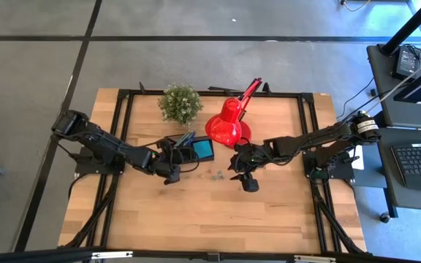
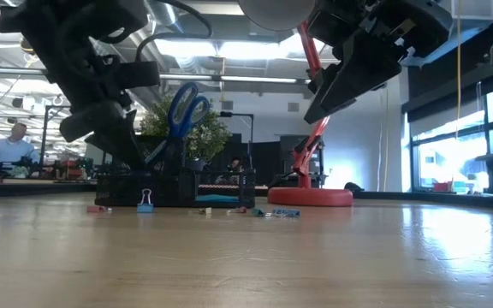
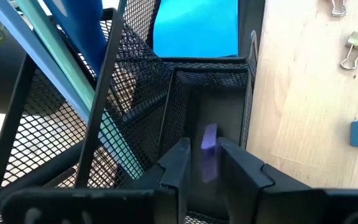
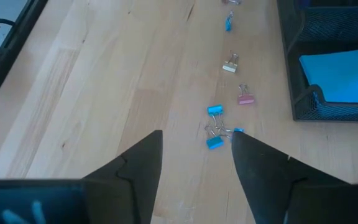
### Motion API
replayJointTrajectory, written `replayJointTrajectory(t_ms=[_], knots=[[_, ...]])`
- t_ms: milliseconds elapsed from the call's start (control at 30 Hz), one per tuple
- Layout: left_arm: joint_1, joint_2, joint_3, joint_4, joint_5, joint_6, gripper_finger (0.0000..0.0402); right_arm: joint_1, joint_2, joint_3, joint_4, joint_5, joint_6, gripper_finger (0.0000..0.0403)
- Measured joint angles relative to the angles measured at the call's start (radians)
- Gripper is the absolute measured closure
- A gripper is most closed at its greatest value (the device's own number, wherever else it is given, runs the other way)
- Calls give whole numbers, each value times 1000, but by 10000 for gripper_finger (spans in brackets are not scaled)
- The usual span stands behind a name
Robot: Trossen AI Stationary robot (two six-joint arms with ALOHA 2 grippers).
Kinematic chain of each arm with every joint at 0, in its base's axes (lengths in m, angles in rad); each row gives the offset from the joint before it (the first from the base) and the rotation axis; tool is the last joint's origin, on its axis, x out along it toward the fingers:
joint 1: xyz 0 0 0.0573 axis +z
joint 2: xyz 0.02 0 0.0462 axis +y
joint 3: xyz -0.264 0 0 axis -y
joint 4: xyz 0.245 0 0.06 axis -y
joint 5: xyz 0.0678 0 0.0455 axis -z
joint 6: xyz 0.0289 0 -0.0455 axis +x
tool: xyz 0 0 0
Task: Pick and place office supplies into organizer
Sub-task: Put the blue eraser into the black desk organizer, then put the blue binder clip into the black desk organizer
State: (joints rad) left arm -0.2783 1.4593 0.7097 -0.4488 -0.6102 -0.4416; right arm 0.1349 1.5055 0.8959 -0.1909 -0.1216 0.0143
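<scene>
The black mesh organizer stands on the table near the red lamp. It holds blue-handled scissors, upright pens and a blue sticky-note pad. My left gripper points down into a near compartment of the organizer, open, with a small purple piece in the gap between its fingers. My right gripper hangs open above the bare table, over a scatter of small clips. Several clips lie on the wood between the two grippers. My left gripper's fingers stand wider apart than the purple piece between them, slanting down from above into the compartment. Whether one finger touches the piece, I cannot tell.
A red desk lamp and a green potted plant stand just behind the organizer. Black frame rails run along the table's sides. More clips lie in front of the organizer's near wall. The near half of the table is bare wood.
</scene>
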Motion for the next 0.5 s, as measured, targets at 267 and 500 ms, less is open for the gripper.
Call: replayJointTrajectory(t_ms=[267,500], knots=[[0,-5,1,1,0,52,305,0,0,0,0,0,0,208],[0,-5,37,-3,3,130,302,0,0,0,-1,0,0,208]])
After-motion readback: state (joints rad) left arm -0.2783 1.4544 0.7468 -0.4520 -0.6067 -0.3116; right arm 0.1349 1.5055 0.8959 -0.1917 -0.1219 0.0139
